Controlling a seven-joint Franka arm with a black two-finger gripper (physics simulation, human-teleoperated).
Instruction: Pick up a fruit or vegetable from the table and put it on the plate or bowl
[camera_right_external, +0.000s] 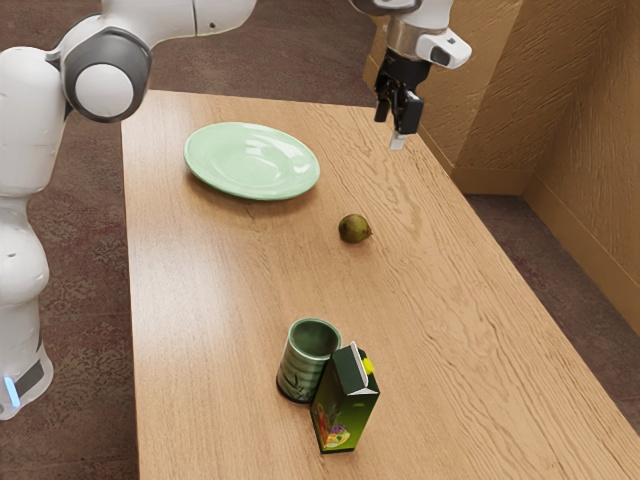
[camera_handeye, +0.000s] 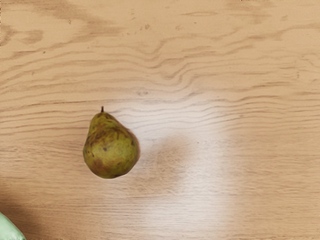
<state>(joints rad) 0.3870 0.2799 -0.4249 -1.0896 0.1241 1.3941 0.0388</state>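
The pear lies on its side on the wooden tabletop, around the middle of its width and somewhat toward the far edge. It is not in contact with any other item. In the wrist view the pear is seen from above on the tabletop: skin yellow-green with brown mottling, short dark stem at the narrow end.

The gripper is suspended well above the tabletop, over the far part of the edge at the exterior view's right. It is spread and nothing is pinched in it. It is well apart from the pear.

A pale green plate rests flat toward the far corner at the exterior view's left. Its whole glazed face is exposed. A sliver of its rim is visible in the wrist view, near the pear's rounded end.

A green mug stands upright near the near edge, mouth upward; its contents cannot be determined. A green juice carton with a yellow cap stands upright just beside the mug. Contact between them cannot be confirmed.
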